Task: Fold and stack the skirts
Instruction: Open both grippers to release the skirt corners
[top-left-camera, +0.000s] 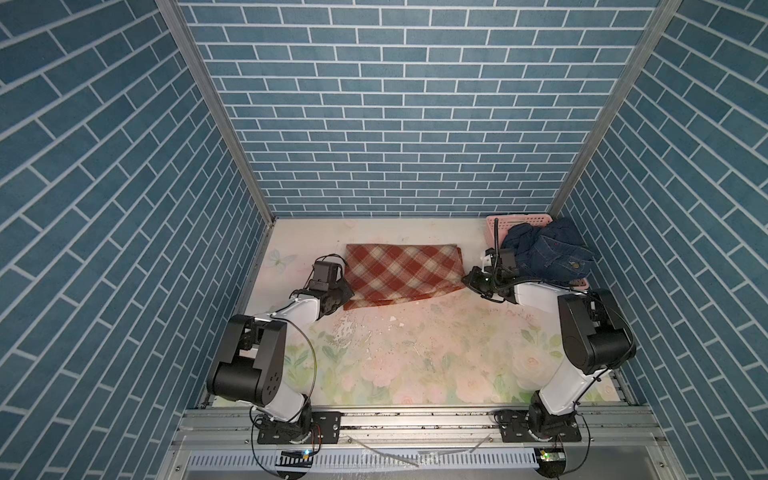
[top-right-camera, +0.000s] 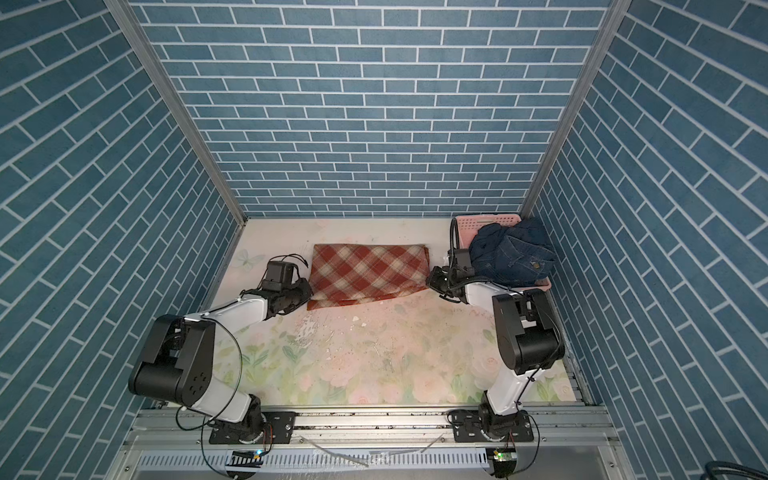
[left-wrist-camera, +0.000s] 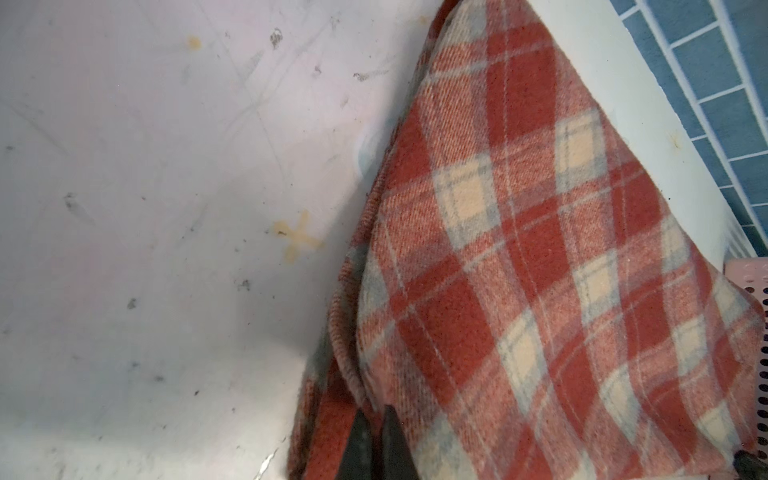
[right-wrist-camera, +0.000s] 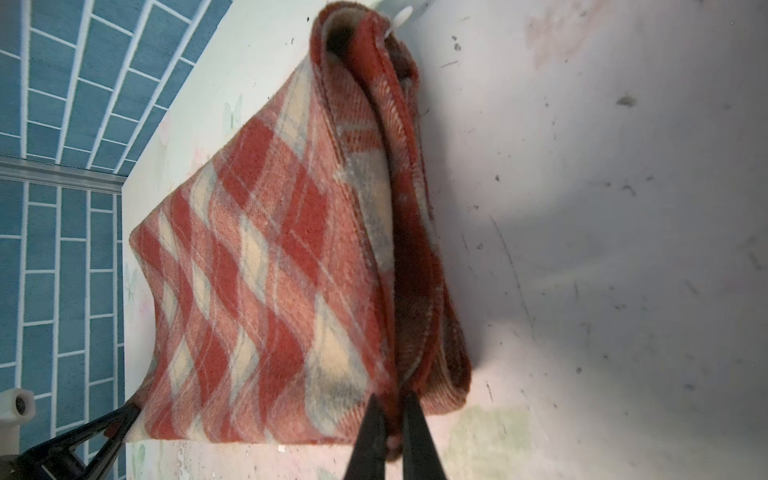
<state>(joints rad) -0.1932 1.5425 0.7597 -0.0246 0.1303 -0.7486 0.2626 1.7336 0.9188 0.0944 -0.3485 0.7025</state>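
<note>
Plaid skirt (top-left-camera: 401, 272) corners sit hidden between clamped jaws.

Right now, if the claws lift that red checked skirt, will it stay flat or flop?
Probably flop: the plaid skirt lies in soft, rounded folds, not crisp creases. Its fuzzy surface likely keeps it from slipping where the right claw pinches its corner. Its uneven layers may slide apart.

The left arm (top-left-camera: 299, 311) and right arm (top-left-camera: 536, 297) reach from the lower corners toward the frame's middle. The left gripper (top-left-camera: 348, 294) and right gripper (top-left-camera: 466, 281) each have jaws pinched closed on an edge of the plaid skirt (top-left-camera: 399, 270).
</note>
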